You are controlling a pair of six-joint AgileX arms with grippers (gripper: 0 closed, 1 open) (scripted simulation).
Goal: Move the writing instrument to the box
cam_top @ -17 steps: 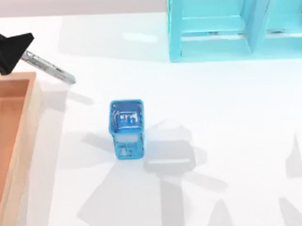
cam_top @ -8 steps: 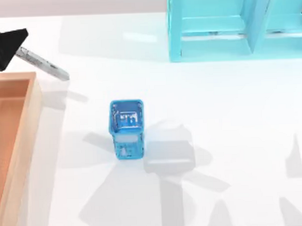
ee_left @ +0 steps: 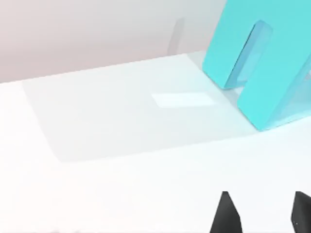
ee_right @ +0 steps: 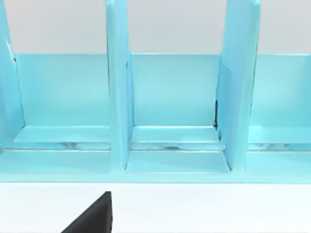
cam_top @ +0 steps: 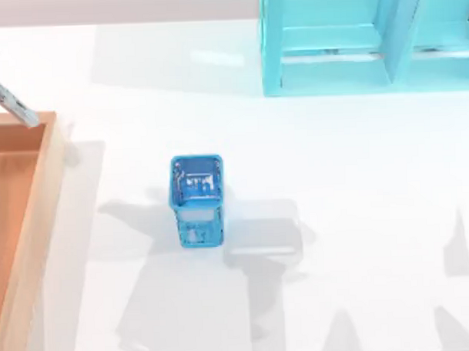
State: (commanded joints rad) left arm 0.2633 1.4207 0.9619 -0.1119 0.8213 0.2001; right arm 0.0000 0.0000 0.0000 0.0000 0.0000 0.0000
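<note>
The writing instrument (cam_top: 8,103) hangs slanted at the table's far left, its silver end pointing right and nearward over the far wall of the box (cam_top: 37,221). The left gripper (ee_left: 260,213) shows two dark fingers parted, though whether they clasp it I cannot tell. The top view adds a blue cup (cam_top: 197,198) mid-table; both wrist views face the light-blue shelf unit (ee_right: 170,121).

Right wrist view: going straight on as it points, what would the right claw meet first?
Probably the middle compartment of the light-blue shelf unit, dead ahead of the right claw; depth is unclear. The left claw holds the grey-barrelled marker pen at the far corner of the shallow wooden tray.
</note>
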